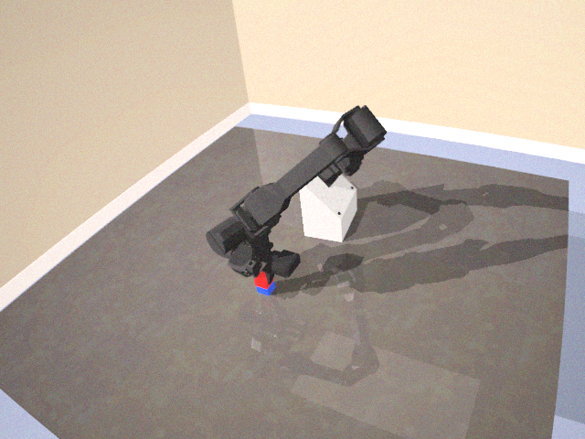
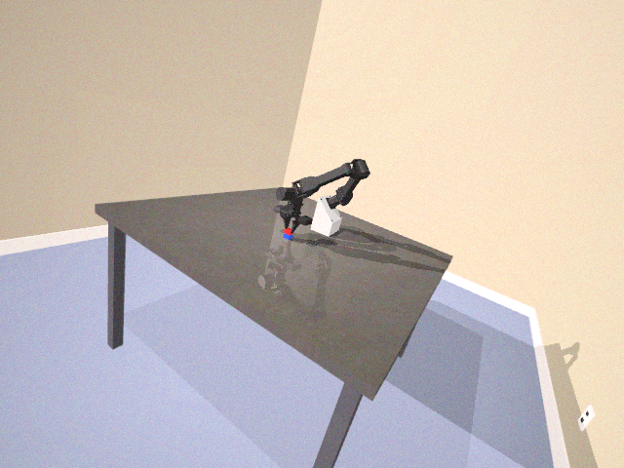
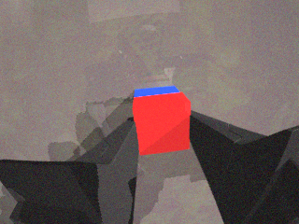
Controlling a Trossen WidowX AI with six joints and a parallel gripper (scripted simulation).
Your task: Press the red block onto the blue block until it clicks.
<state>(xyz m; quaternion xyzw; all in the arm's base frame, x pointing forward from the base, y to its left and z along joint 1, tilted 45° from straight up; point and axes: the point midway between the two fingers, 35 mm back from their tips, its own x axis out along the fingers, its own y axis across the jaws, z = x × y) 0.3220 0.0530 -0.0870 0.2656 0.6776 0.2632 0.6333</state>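
Now the jaws (image 1: 265, 278) (image 2: 289, 230), partly open, hold the red block (image 1: 262, 280) (image 2: 288, 231) (image 3: 162, 123) on the blue block (image 1: 266, 289) (image 2: 288, 236) (image 3: 156, 91); best press straight down (slowly, without tilting), then release after the click.

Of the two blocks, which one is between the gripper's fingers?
The red block: the upper one, fingers at its sides; the blue block is beneath it.
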